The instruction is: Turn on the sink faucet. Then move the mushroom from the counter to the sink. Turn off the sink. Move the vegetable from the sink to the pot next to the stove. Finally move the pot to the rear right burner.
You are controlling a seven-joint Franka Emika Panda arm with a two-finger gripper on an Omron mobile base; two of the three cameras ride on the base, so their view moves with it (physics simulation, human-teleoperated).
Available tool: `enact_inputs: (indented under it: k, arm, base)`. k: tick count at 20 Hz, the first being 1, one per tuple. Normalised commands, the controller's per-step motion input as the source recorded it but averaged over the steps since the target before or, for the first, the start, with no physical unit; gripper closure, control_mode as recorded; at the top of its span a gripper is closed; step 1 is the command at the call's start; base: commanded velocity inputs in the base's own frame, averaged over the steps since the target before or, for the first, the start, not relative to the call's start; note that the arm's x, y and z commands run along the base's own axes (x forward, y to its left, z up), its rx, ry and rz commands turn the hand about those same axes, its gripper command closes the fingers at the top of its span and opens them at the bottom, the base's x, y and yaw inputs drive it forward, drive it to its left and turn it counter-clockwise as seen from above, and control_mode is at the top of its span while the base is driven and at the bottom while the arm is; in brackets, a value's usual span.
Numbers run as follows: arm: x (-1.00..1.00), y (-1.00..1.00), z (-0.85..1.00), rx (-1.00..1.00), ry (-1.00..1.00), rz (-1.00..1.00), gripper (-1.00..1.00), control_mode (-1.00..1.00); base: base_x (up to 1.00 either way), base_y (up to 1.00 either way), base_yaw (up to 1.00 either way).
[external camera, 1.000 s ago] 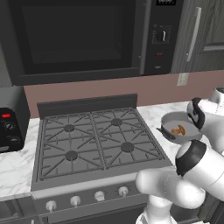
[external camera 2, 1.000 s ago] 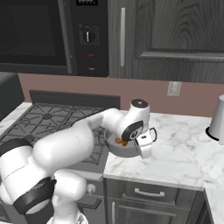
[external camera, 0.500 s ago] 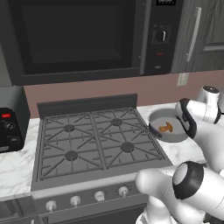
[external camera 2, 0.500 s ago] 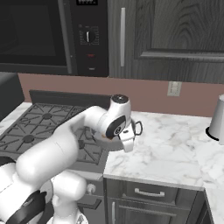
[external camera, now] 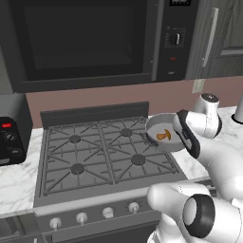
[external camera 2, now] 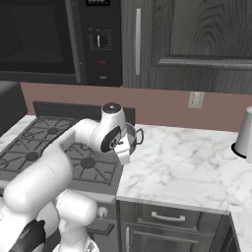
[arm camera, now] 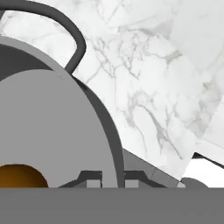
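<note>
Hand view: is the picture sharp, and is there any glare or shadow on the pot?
Hand view: the pot rim and handle have crisp edges, no blur, no glare, flat grey shading. Left base view: mushroom sharp; the pot's inner wall is slightly darker on one side.

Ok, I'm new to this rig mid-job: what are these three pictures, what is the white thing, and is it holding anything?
The white thing is a robot arm on a driving base. Two pictures come from cameras on the base, behind the arm to its left and right. The third looks along the gripper from the hand.

The left base view shows a stove set in a marble counter. Above the stove's right edge is a grey pot with an orange-brown mushroom inside.

In the hand view, the gripper straddles the pot's rim, one fingertip inside and one outside, so it seems shut on the pot. The pot is lifted clear of the stove.

Also visible: a kettle on the counter and a toaster.
</note>
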Motion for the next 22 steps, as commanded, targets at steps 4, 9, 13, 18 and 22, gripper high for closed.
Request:
enact_inputs:
  k: [4, 9, 13, 18, 22]
  arm:
    - [0.39, 0.5, 0.14, 0.0, -0.01, 0.0, 1.0, -1.0]
    - [0.55, 0.42, 0.14, 0.0, 0.0, 0.0, 1.0, -1.0]
    - [0.61, 0.38, 0.08, 0.0, 0.0, 0.0, 1.0, -1.0]
    - [0.6, 0.31, 0.03, 0.0, 0.0, 0.0, 1.0, -1.0]
    - [0.5, 0.29, 0.0, 0.0, 0.0, 0.0, 1.0, -1.0]
  base:
    - [0.0, 0.0, 0.0]
    - [0.0, 0.0, 0.0]
    - [0.0, 0.0, 0.0]
    - [0.0, 0.0, 0.0]
    - [0.0, 0.0, 0.0]
